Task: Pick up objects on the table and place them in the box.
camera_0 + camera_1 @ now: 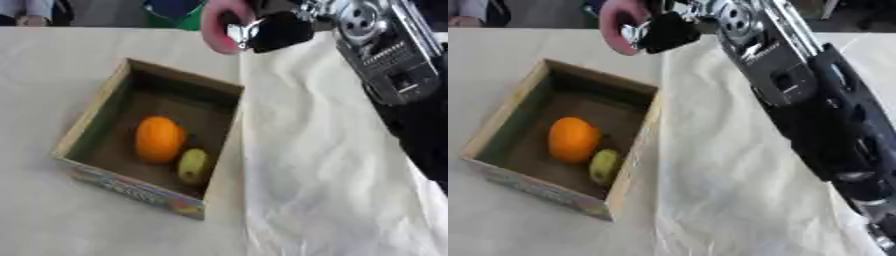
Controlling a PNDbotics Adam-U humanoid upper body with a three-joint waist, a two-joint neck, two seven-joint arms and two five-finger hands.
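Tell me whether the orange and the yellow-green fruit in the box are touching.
Touching, as far as the left eye view shows: the orange and the yellow-green fruit lie side by side on the floor of the box with no gap between them.

Soft, even room light, fairly bright. Everything looks slightly blurred, the arm (815,115) up close most of all. Glare glints off its silver joints. The box (87,120) walls shade its inside; table (52,55) shadows are faint.

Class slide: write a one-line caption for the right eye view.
The right robot hand holds a pink object above the far edge of the box, which already contains an orange and a yellow-green fruit.
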